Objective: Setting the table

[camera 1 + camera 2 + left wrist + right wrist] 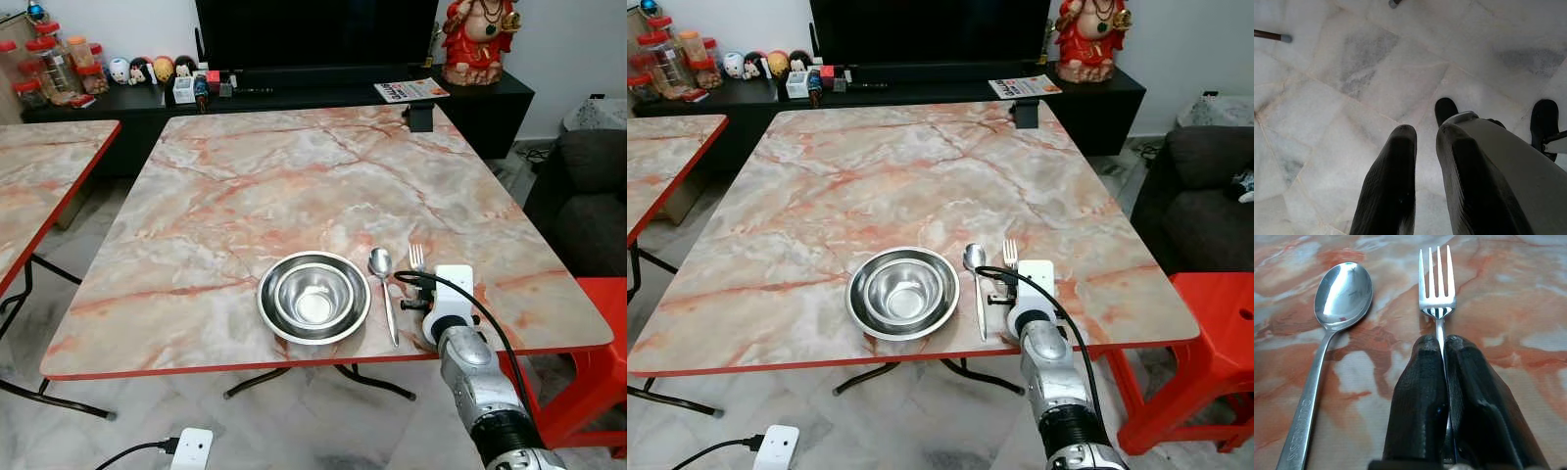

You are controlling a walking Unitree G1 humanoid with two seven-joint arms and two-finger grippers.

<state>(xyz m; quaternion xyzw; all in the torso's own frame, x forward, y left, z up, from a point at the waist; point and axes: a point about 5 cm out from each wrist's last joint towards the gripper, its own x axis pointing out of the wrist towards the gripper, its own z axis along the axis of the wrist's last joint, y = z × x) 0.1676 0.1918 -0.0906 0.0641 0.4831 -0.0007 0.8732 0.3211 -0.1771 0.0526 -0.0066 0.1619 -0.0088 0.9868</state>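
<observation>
A steel bowl (313, 294) sits in a steel plate (271, 313) near the front edge of the marble table (245, 186). To its right lies a spoon (383, 284), bowl end away from me. Just right of the spoon lies a fork (1437, 289), tines pointing away. My right gripper (1442, 350) is shut on the fork's handle, low against the tabletop; the handle is hidden between the black fingers (1420, 396). In the head view the right arm (470, 362) reaches over the table's front edge. My left gripper (1425, 142) hangs over the marble floor, its fingers a little apart.
A red stool (588, 362) stands right of the table and a dark sofa (578, 196) behind it. A second marble table (39, 176) is at the left. A black TV cabinet (294, 98) with jars and figurines runs along the back. A white part of my left gripper shows above the floor.
</observation>
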